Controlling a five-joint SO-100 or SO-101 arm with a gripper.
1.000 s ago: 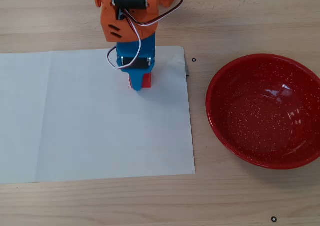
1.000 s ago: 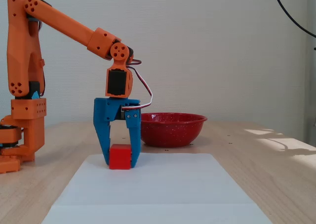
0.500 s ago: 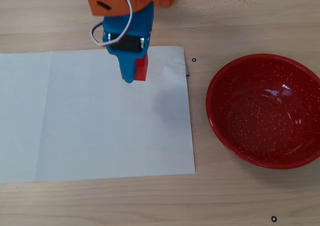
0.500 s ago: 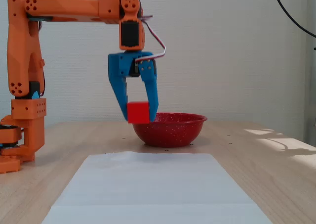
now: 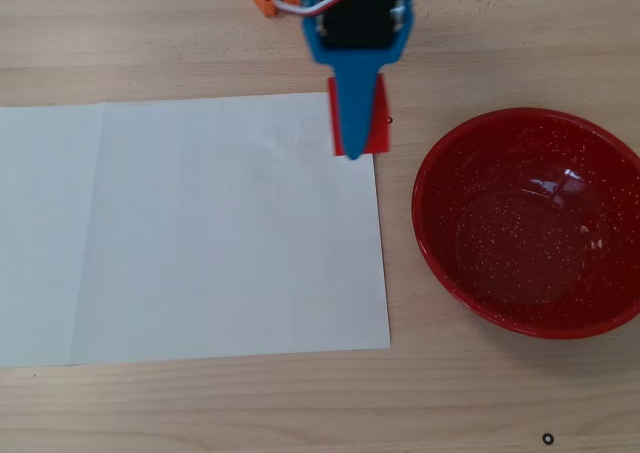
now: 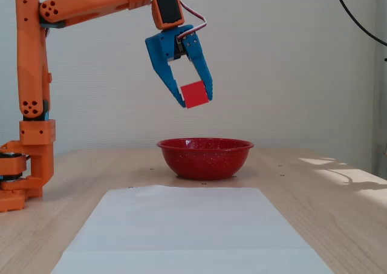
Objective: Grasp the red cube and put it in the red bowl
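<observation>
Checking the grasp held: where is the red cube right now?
The red cube is held in the air between the gripper's fingers, above the red bowl in the fixed view; overhead, it sits left of the bowl.

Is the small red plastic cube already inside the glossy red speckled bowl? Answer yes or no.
No, the small red plastic cube hangs in the blue hand, not yet over the glossy red speckled bowl.

The overhead view looks straight down on the white paper sheet (image 5: 190, 228), with the red bowl (image 5: 530, 223) at its right. The fixed view stands low at table height beyond the sheet's near end, facing the bowl (image 6: 205, 158). Both views share sheet and bowl.
</observation>
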